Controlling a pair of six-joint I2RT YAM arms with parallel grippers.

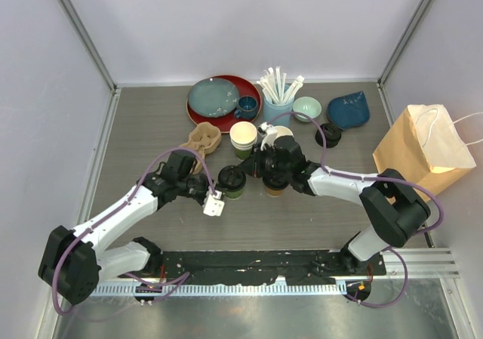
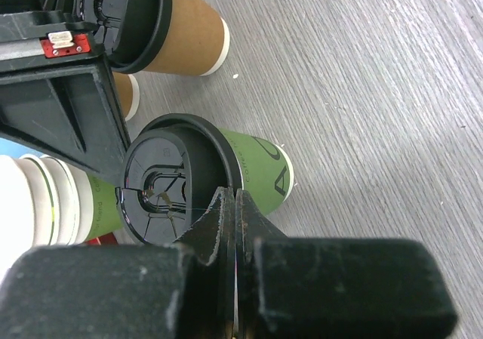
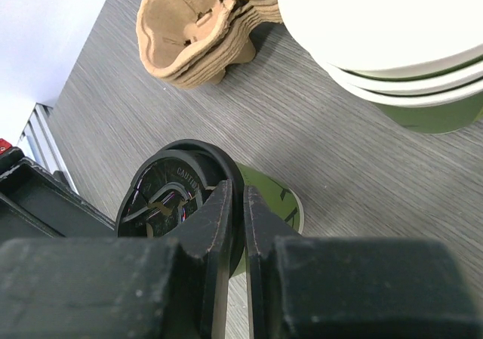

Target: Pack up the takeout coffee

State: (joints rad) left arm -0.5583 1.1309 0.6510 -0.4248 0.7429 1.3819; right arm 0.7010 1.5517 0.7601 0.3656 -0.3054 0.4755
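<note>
Grey wood-grain tabletop: green-sided paper cup with round black plastic lid is stood centrally. Left gripper, jaws pressed together, is placed at lid's 7 o'clock; right gripper, narrow-jawed, is clamped on rim at 2 o'clock.

— What does it all stand on?
— A grey wood-grain table, with a dark strip and a metal rail along its near edge.
— And around it?
— Plain pale walls at the back and both sides, with metal posts at the back corners. The light is soft and even.
</note>
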